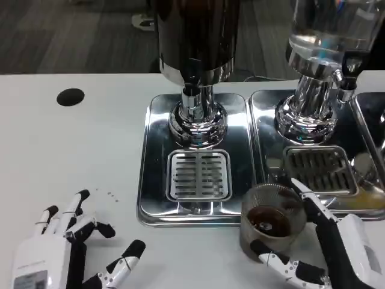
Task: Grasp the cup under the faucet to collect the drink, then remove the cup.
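Observation:
A clear ribbed cup point(272, 219) with dark drink in its bottom stands on the white table just in front of the drip trays. My right hand point(325, 247) wraps around it from the right, with fingers point(313, 201) along its far side and others at its near base. The dark dispenser's faucet point(191, 90) hangs above the left drip grate point(198, 174), which has nothing on it. My left hand point(66, 247) rests at the lower left with fingers apart, holding nothing.
A second dispenser with clear liquid point(328, 36) stands on the right steel tray point(264, 120), with its own grate point(319, 170). A black round hole point(70, 97) marks the table at far left. The left steel tray's rim point(144, 180) is a low edge.

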